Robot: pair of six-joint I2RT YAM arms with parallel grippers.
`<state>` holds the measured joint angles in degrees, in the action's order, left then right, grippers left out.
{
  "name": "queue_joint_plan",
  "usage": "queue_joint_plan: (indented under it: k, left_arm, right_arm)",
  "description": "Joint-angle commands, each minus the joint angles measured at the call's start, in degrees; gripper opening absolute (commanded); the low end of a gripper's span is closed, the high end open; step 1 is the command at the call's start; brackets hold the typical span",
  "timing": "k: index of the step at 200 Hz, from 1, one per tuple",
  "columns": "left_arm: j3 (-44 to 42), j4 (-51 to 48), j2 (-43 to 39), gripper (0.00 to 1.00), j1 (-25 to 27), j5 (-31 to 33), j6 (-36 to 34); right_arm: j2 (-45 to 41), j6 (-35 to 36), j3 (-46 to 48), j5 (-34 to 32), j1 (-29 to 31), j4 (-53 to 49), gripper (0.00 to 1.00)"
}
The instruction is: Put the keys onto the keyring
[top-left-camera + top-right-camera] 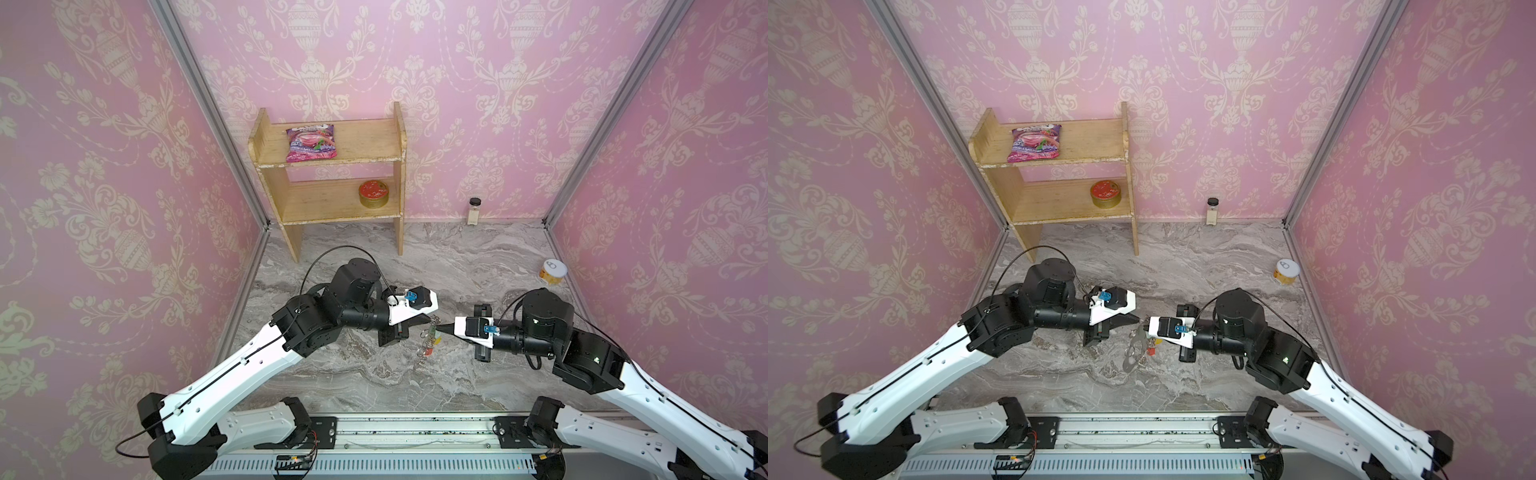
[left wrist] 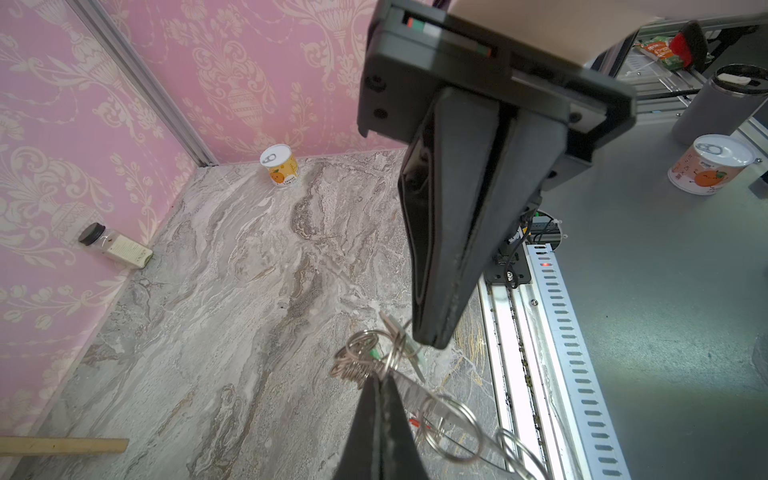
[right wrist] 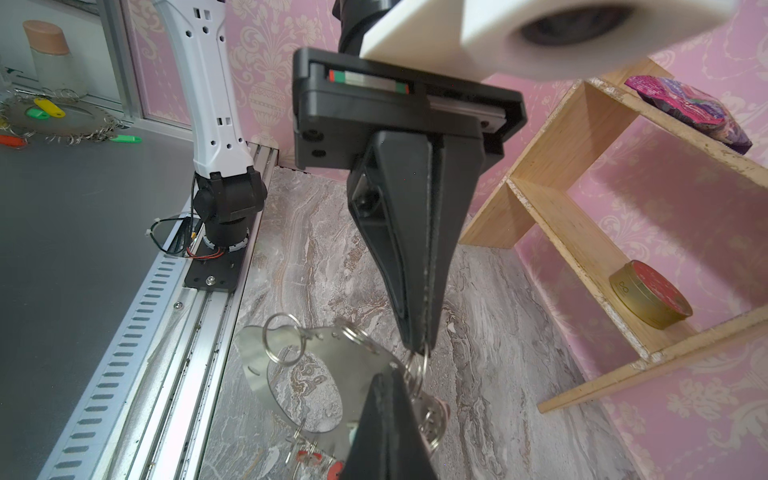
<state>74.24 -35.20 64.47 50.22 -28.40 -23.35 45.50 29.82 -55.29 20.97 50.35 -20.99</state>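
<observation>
**Both grippers pinched shut over the marble, keyring hanging between them**

You are working on a grey-veined, marble-pattern surface, boxed in by pink damask wallpaper on three sides. Take the spot where the fingertips meet as the dial's centre, with 12 toward the back wall.

- A wooden shelf stands at 11. It has a pink-purple snack packet on its upper board and a round gold tin with a red lid on the lower one.
- A black-capped bottle stands at 1 against the back wall.
- A pull-tab can sits at 2 near the side wall.

Your left gripper reaches in from 9 and your right gripper from 3. Both pairs of fingers are pressed tight together, with the tips almost touching.

The left one appears to pinch the edge of the keyring, a flat grey hoop held clear of the surface. In both top views the hoop hangs away toward 7.

The right one appears to pinch the keys. They sit just beside your right fingertips and against the hoop's rim. Their pale green tag shows right at the meeting point. A yellow tag and a red tag dangle from the hoop at about 5.

The can's label carries a picture of an orange. Its print, the packet's lettering and the bottle's label are too small to read. The tin's side bears a small looped mark like a figure eight.
</observation>
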Motion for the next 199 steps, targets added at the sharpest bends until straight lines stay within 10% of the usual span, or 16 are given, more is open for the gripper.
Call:
queue_joint_plan:
  k: [1,47,81,136,199]
  left_arm:
    - [1.42,5.09,-2.48,0.0,-1.17,-1.04,1.55]
    - [0.98,6.28,-3.03,0.0,-1.6,-1.61,2.16]
    - [0.77,6.75,-3.34,0.0,-1.7,-2.09,2.26]
    - [-5.59,13.88,-6.39,0.0,-1.7,-3.36,1.21]
    - [-11.64,22.88,-9.44,0.0,-1.66,-3.21,3.67]
  right_arm:
    - [-0.85,-0.09,0.0,0.01,0.56,-3.61,0.0]
    - [-1.55,-1.5,1.57,-0.77,0.6,-2.71,0.0]
    - [-1.81,-2.45,1.53,-1.83,0.62,-3.6,0.26]
    - [-6.33,-8.83,1.94,-6.86,-0.65,0.2,0.39]
    - [-3.74,-28.12,1.29,11.8,-13.45,11.06,0.41]
